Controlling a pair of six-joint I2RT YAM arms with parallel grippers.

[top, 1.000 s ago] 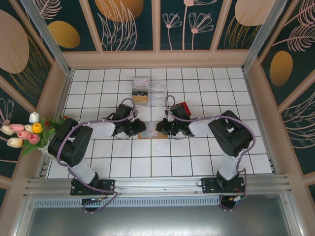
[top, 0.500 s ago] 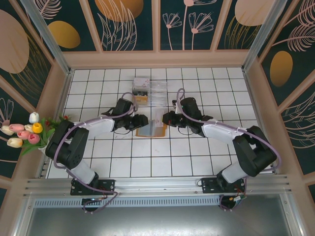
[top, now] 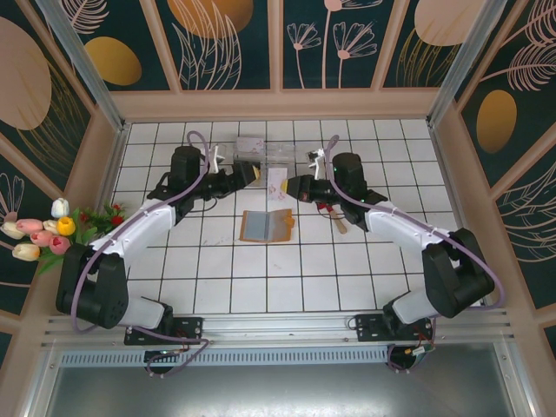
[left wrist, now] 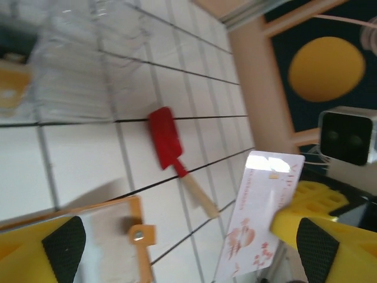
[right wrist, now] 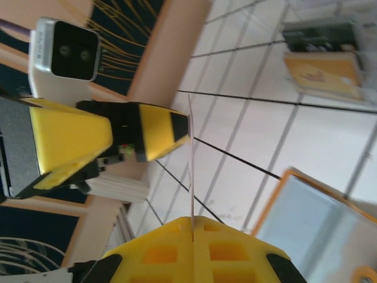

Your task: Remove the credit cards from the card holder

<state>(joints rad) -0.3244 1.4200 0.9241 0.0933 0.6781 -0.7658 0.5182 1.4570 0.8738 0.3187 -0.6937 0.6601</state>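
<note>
Left tool [top: 246, 176] spread wide; right tool [top: 294, 186] pinched closed.

Bright, even overhead light floods the white table [top: 365, 261], leaving only faint, soft shadows. The top view is crisp; in the left wrist view the box [left wrist: 70, 71] and holder [left wrist: 106, 230] blur, the card [left wrist: 259, 206] washed pale.

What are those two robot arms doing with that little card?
The right gripper is pinching one card and holding it up above the table. The left gripper hangs open right beside it, gripping nothing. The card holder lies open on the table nearby, not far from a red spatula.
</note>
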